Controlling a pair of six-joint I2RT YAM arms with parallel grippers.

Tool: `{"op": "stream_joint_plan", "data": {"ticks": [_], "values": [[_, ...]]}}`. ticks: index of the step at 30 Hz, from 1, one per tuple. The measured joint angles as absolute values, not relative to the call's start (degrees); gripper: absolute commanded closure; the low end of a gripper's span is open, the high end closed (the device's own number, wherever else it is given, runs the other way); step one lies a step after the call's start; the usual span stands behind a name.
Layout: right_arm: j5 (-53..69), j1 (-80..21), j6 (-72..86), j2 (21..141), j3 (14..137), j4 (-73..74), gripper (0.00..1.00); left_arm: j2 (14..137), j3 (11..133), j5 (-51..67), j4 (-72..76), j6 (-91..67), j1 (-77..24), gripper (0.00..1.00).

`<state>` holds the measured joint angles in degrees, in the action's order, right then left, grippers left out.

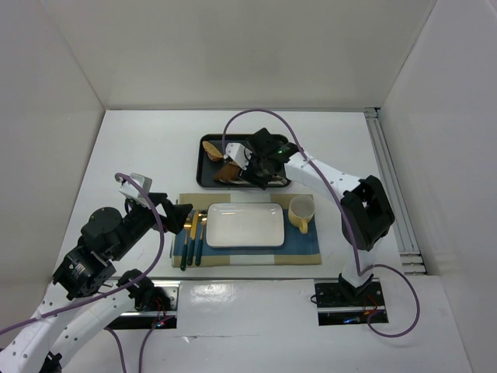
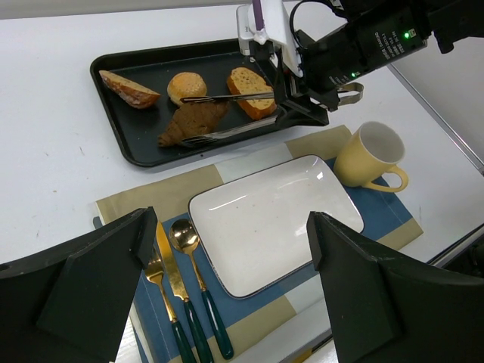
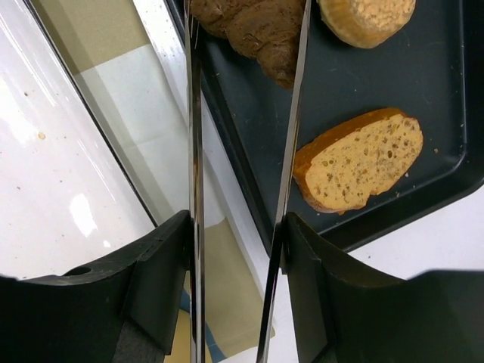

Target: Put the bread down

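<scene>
A white table [image 1: 140,140] carries a blue and beige cloth placemat [image 1: 303,249] and, just beyond it, a black rectangular tray [image 2: 132,128]. A white rectangular ceramic plate [image 2: 272,219] lies on the placemat. The left gripper [image 2: 231,227] hovers by the placemat's left edge, its jaws spread wide and holding nothing. The right gripper [image 3: 234,227] reaches over the tray, its fingers clamped on thin metal tongs [image 2: 227,97]. A yellow ceramic cup [image 2: 370,155] stands right of the plate. The dark brown croissant-shaped bread [image 2: 193,121] lies in the tray between the tongs' two blades; whether they pinch it, I cannot tell. A golden oval toast slice [image 2: 252,92] and a round pale bun [image 2: 187,85] lie just beside it. Gold cutlery [image 2: 185,249] rests left of the plate.
</scene>
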<state>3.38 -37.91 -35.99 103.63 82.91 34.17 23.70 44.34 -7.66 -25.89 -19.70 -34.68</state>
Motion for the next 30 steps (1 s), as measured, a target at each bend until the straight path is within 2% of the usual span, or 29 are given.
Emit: {"op": "stream_joint_plan", "data": {"ticks": [4, 8, 15, 21, 30], "values": [[3.4, -38.0, -35.9, 103.5, 82.9, 34.2, 0.65, 23.7, 44.3, -7.7, -25.9, -19.7, -34.7, 0.0], [3.4, -38.0, -35.7, 101.0, 81.8, 34.1, 0.66, 23.7, 44.3, -7.7, -25.9, -19.7, -34.7, 0.0], [6.0, -38.0, -34.9, 86.0, 75.6, 36.0, 0.67, 23.6, 44.3, -7.7, -25.9, -19.7, -34.7, 0.0], [14.1, -39.6, -34.0, 72.3, 69.3, 41.5, 0.68, 23.5, 44.1, -7.7, -25.9, -19.7, -34.7, 0.0], [19.8, -42.5, -33.4, 72.2, 59.3, 48.1, 0.66, 24.0, 43.8, -7.7, -26.0, -19.7, -34.7, 0.0]]}}
